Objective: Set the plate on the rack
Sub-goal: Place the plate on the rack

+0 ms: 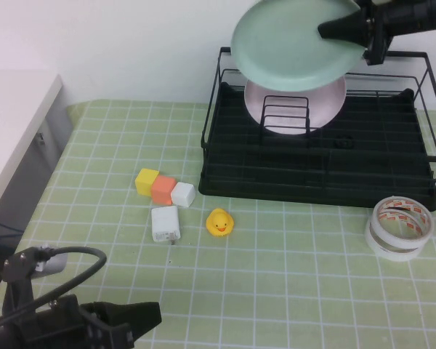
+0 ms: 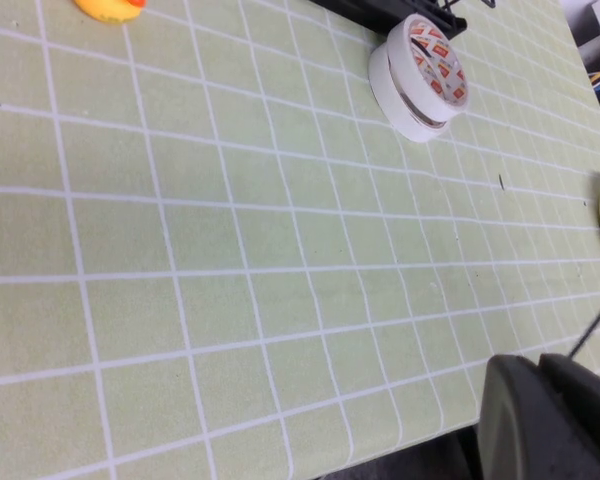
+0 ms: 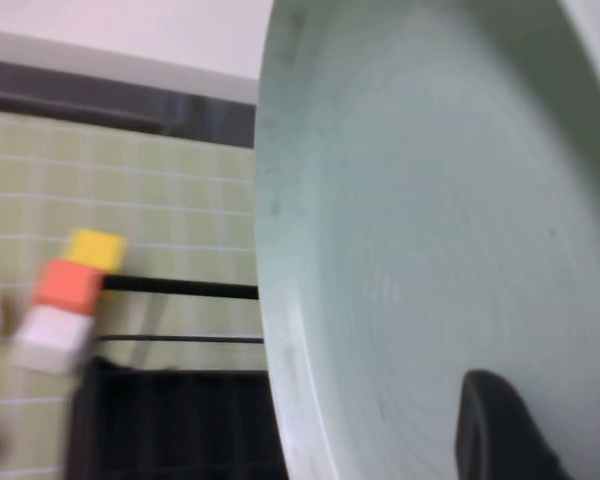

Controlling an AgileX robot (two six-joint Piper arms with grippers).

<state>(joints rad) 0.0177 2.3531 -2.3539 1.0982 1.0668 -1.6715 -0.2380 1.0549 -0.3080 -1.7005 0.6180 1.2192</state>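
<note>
My right gripper [image 1: 356,33] is shut on the right rim of the pale mint-green plate [image 1: 291,43] and holds it tilted in the air above the back left of the black wire rack [image 1: 392,171]. The plate fills the right half of the right wrist view [image 3: 430,230], with one black finger [image 3: 500,430] lying on its face. A pale pink plate [image 1: 294,109] stands upright in the rack's dividers, just below the held plate. My left gripper [image 1: 142,320] is low at the table's near left edge, away from the rack; in the left wrist view its fingers [image 2: 540,420] are pressed together with nothing between them.
Yellow, orange and white blocks [image 1: 165,189], a white charger [image 1: 165,223] and a yellow duck [image 1: 219,222] lie left of the rack's front. A stack of tape rolls [image 1: 400,227] sits at the rack's front right corner, also in the left wrist view [image 2: 420,75]. A white counter [image 1: 14,123] stands at the left.
</note>
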